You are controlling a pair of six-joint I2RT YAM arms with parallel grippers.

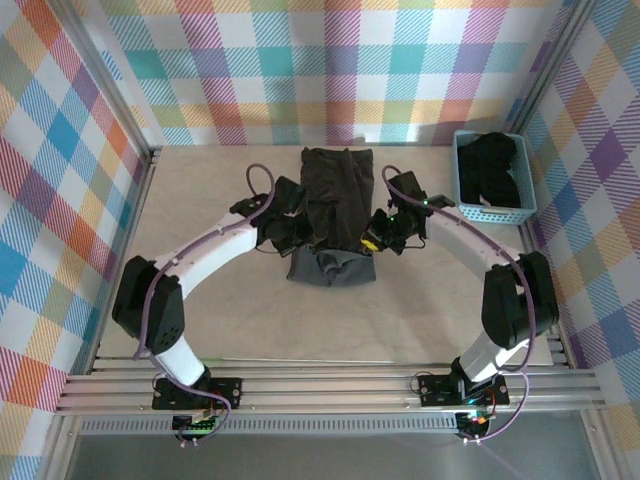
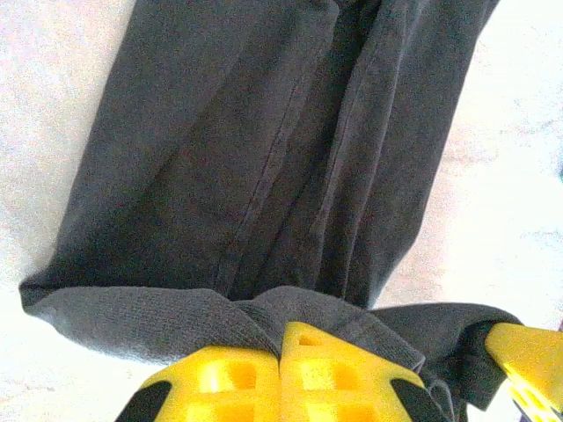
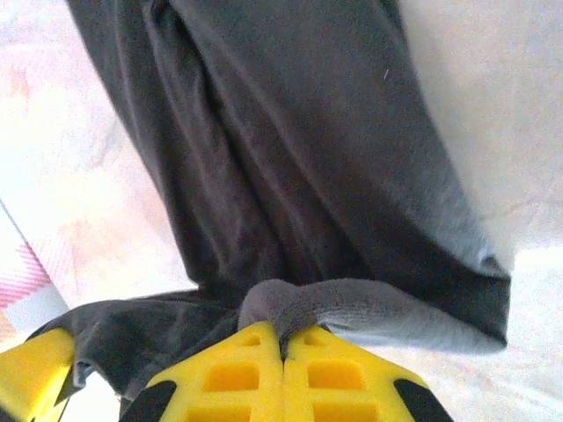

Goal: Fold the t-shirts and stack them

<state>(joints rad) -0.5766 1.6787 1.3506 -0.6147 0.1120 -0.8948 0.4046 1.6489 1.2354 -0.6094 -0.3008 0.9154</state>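
Left fingers (image 2: 233, 380) and right fingers (image 3: 233, 376) are both pinched fully shut on the near edge of the t-shirt (image 1: 338, 195), cloth bunching right at their tips while the rest runs long and flat ahead of them across the table (image 1: 220, 320).

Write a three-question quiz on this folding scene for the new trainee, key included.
1. True or false: the left claw hangs open above the t-shirt.
2. The light-blue basket stands at which part of the table? A) far right corner; B) near left corner; C) middle.
3. What does the right claw grip?
Key: 1 false, it is shut on the shirt's edge; 2 A; 3 the same t-shirt's edge.
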